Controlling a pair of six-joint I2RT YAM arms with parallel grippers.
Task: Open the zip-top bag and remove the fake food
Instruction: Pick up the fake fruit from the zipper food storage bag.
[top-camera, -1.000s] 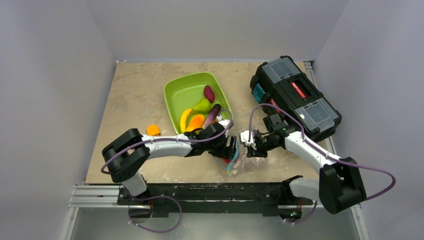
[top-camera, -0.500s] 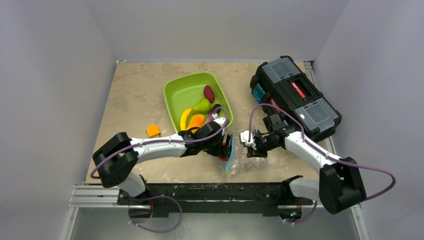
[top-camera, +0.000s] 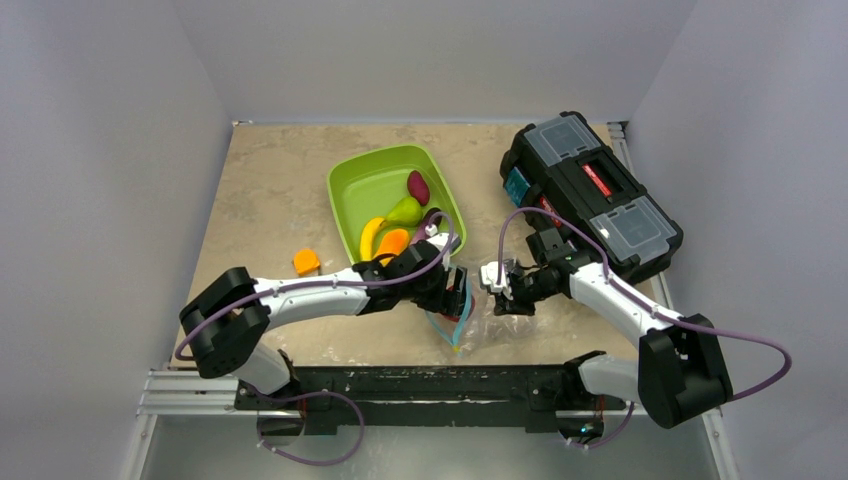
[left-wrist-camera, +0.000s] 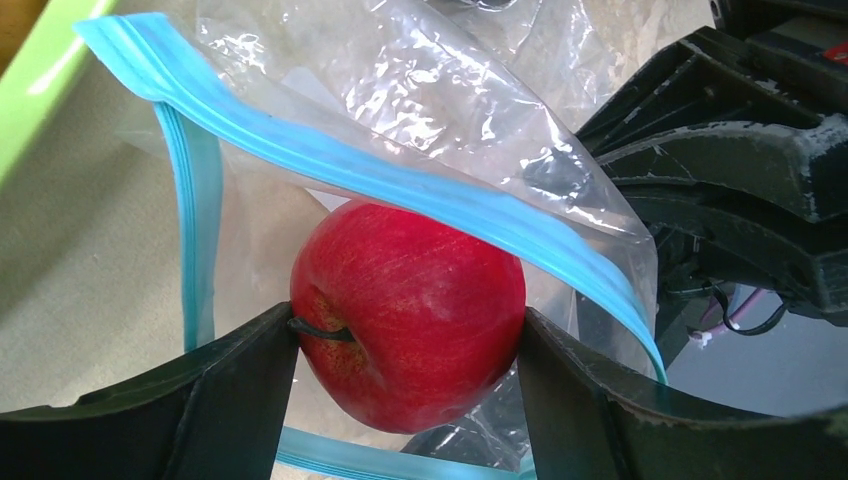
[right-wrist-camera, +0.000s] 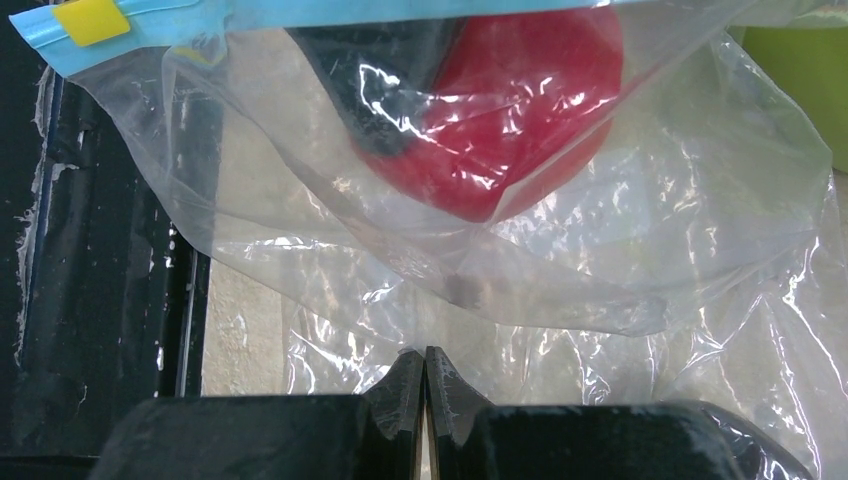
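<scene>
The black plastic toolbox (top-camera: 590, 195) is sitting at 3 o'clock from the lime-green plastic tray (top-camera: 365, 185) (glossy plastic fruits (top-camera: 398, 225) are lying in it). At the tray's 5 o'clock, the clear crinkly zip-top bag (top-camera: 478, 322) is lying open-mouthed. The right gripper (right-wrist-camera: 425, 375) is pinching its plastic, fingers together. The left gripper (left-wrist-camera: 405, 340) is clamping the red plastic apple (left-wrist-camera: 420, 280) between the blue zip lips.

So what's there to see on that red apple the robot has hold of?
The red apple is glossy plastic, round, faintly streaked, with a thin dark stem pointing sideways toward one finger. The left hand clamps it between its two black fingers, one on each side. It sits in the open mouth of the clear zip-top bag, whose blue zip strip crosses its top.
</scene>
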